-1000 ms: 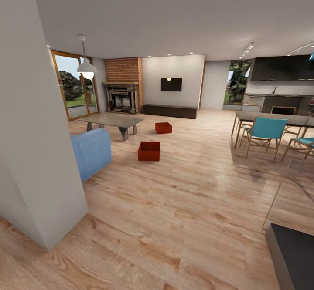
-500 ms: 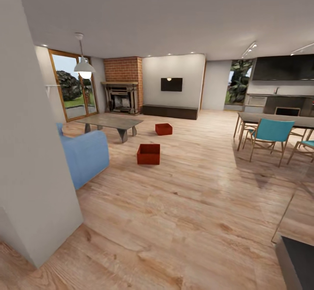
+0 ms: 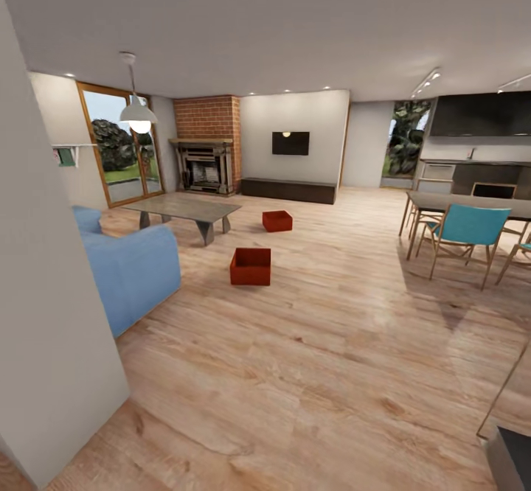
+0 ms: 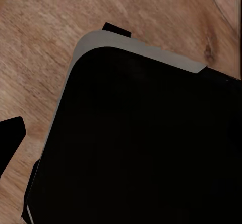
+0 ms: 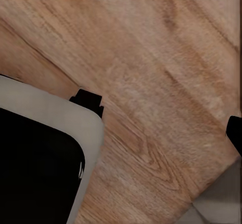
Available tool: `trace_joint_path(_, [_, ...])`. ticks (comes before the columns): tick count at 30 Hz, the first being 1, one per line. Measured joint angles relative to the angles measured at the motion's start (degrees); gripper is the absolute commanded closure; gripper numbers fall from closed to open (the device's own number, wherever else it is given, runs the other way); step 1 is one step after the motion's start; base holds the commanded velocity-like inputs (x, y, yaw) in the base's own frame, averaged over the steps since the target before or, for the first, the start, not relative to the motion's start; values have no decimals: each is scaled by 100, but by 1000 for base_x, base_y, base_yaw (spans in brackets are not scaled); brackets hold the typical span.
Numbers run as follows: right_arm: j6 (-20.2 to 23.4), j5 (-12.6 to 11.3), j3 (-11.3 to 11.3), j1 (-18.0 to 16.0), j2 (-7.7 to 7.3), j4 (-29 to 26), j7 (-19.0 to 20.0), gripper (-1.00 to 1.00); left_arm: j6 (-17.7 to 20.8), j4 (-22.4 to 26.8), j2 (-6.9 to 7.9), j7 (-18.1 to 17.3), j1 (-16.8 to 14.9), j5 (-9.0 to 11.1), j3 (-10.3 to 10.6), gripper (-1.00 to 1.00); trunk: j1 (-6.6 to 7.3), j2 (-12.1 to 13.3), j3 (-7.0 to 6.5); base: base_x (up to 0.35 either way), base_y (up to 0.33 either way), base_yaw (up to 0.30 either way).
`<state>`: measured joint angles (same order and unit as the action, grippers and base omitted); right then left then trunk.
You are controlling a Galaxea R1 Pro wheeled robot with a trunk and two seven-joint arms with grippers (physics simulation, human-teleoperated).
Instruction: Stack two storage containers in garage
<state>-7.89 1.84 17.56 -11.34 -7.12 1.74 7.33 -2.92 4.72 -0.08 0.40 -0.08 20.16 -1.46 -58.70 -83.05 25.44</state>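
Note:
Two red-orange open-topped storage containers stand on the light wood plank floor of the living room. The nearer container (image 3: 250,266) sits mid-floor just right of the blue sofa (image 3: 129,270). The farther container (image 3: 277,220) rests beside the low grey table (image 3: 184,209). Both are several steps ahead of me. In the left wrist view a dark fingertip (image 4: 10,141) shows at the frame edge over wood floor, beside my black base (image 4: 141,148). The right wrist view has a dark fingertip (image 5: 235,133) at its edge over the planks. The garage is out of view.
A white wall corner (image 3: 44,329) stands close on my left. The brick fireplace (image 3: 208,155) and black TV (image 3: 290,143) line the far wall. A dining table with teal chairs (image 3: 464,229) is at the right. A dark furniture edge (image 3: 512,455) sits at the lower right.
The whole head view has shifted: the left wall corner has slid outward, more of the sofa shows, and the containers look slightly nearer. Nothing in the room itself has moved.

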Motion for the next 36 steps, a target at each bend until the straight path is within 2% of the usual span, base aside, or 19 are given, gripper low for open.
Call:
trace_joint_path(23, [-88, 0, -8, 0, -40, -1, 1, -100, 3, 0, 0, 0, 0, 8, 8, -100, 0, 0, 0, 321, 119, 0])
trace_joint_path(36, [-106, 0, -8, 0, -35, -2, 0, -100, 38, 0, 2, 0, 0, 8, 8, -100, 0, 0, 0, 322, 15, 0])
